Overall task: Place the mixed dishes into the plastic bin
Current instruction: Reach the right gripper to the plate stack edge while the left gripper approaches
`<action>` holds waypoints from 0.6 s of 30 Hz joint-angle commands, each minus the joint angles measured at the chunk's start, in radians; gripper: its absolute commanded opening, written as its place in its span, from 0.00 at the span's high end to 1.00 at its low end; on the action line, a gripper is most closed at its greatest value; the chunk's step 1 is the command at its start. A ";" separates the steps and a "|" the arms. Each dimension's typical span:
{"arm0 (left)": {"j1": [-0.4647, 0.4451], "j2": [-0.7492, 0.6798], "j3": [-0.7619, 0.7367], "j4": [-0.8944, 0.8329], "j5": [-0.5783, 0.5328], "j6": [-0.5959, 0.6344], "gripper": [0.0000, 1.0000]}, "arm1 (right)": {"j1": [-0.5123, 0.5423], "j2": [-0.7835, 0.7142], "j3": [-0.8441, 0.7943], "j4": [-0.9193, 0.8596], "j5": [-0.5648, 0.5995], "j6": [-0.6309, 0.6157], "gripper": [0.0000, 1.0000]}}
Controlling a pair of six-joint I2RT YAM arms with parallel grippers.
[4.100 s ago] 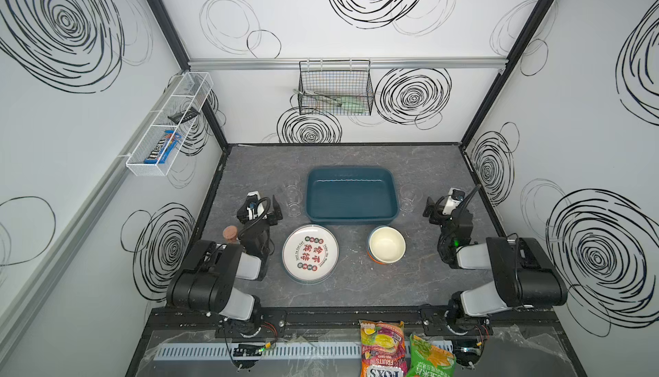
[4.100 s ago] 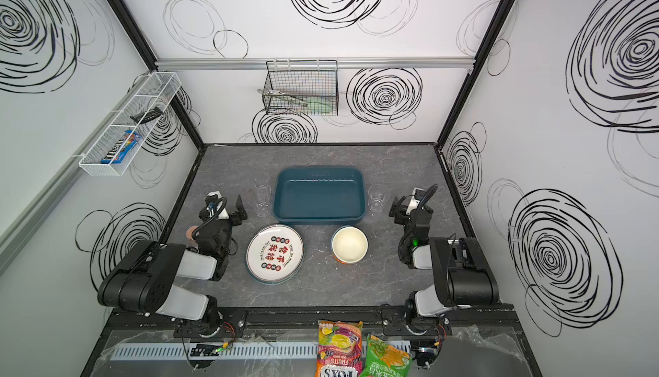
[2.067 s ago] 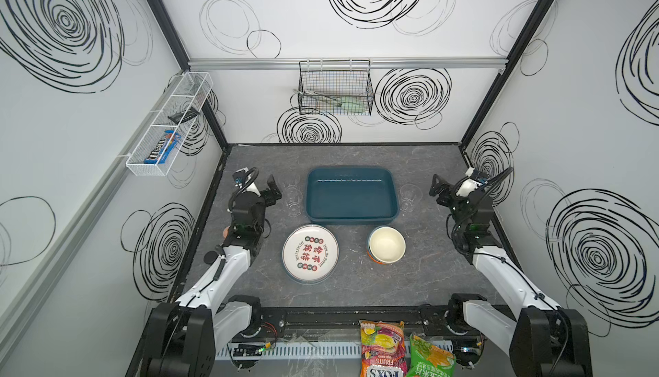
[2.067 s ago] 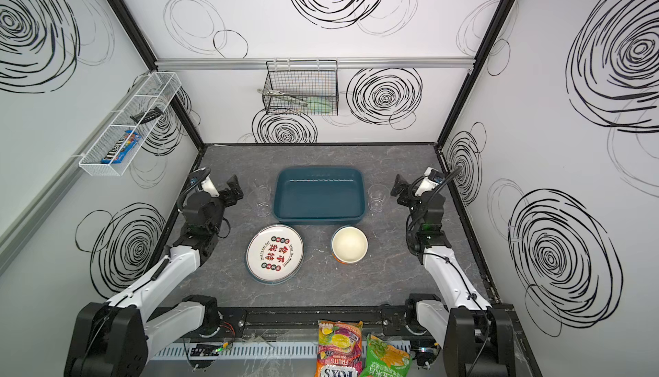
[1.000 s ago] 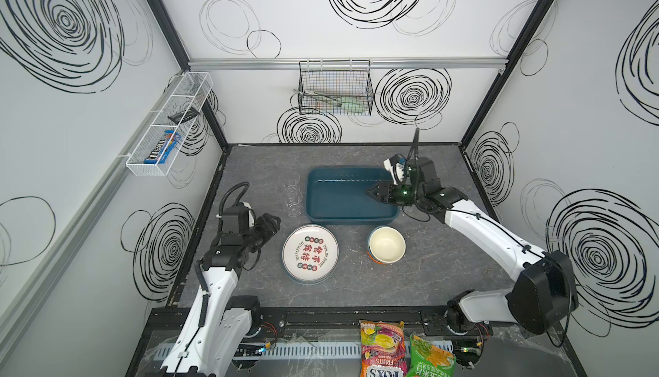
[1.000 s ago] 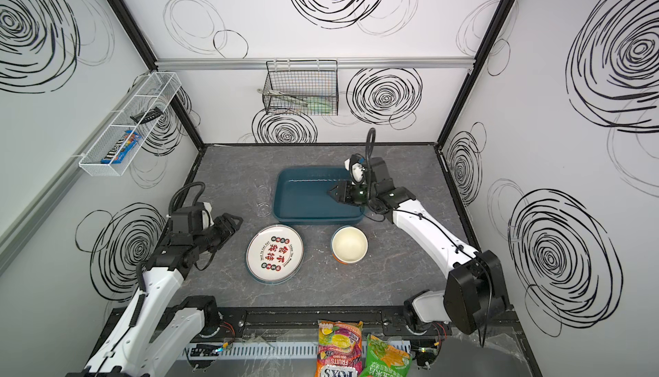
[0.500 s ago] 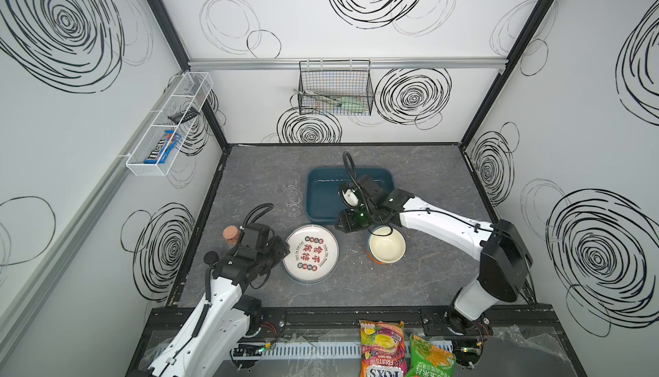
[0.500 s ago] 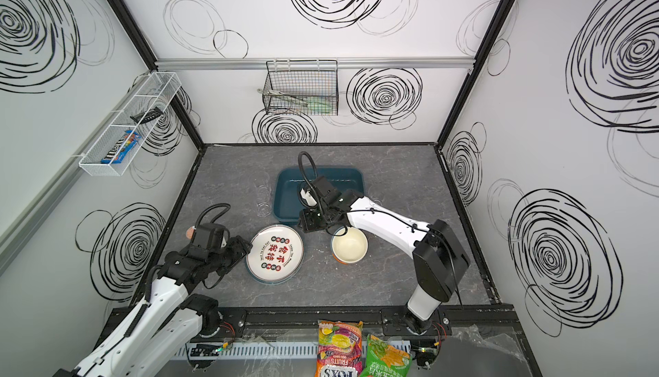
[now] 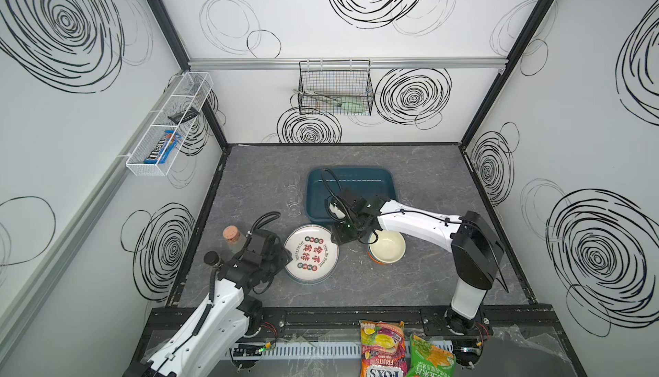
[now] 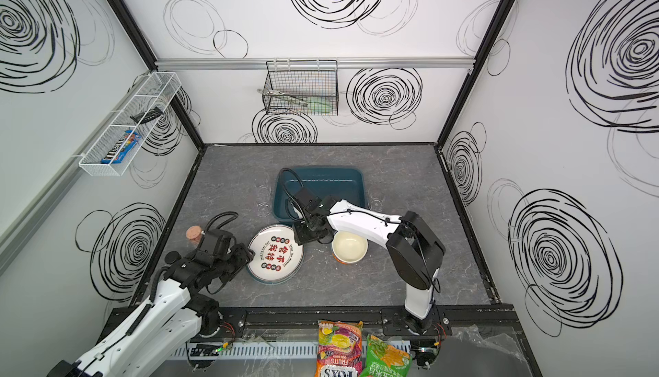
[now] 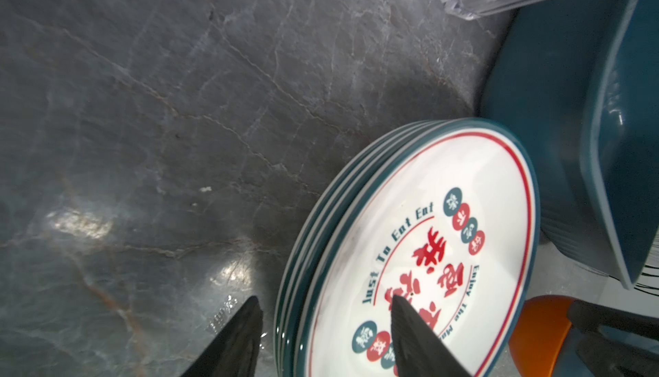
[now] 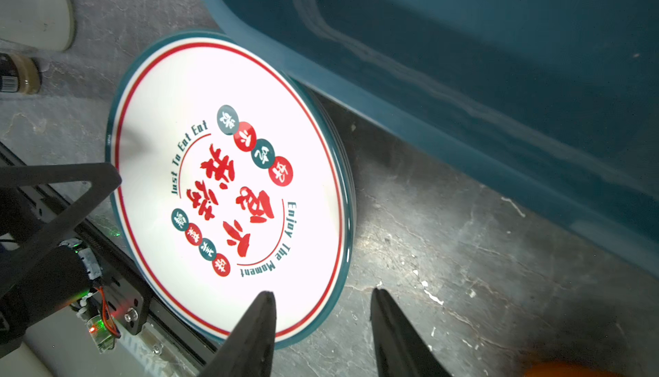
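At the far left of the table (image 9: pixel 428 279), the cork-stoppered jar (image 9: pixel 231 234) stands apart, no part of the job. Beside it the left gripper (image 11: pixel 324 307) has its jaws parted astride the left rim of the stacked plates (image 9: pixel 311 258). One finger is over the printed face and the other outside above the table, gripping nothing yet. On the stack's opposite edge the right gripper (image 12: pixel 322 291) straddles the rim likewise, unclenched. Two arms on one pile suggests a shared lift, probably because the stack is heavy. Further right sits the cream bowl (image 9: pixel 387 246). Just behind both, the plastic bin (image 9: pixel 356 193) shows no dishes inside, close enough for a short carry.
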 commanded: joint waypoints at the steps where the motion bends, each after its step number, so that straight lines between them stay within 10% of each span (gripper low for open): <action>1: -0.006 0.003 -0.020 0.039 -0.009 -0.024 0.39 | 0.009 0.026 0.029 -0.015 0.013 0.004 0.52; 18: -0.008 -0.006 -0.041 0.056 0.000 -0.030 0.36 | 0.030 0.085 0.057 -0.003 0.003 0.007 0.52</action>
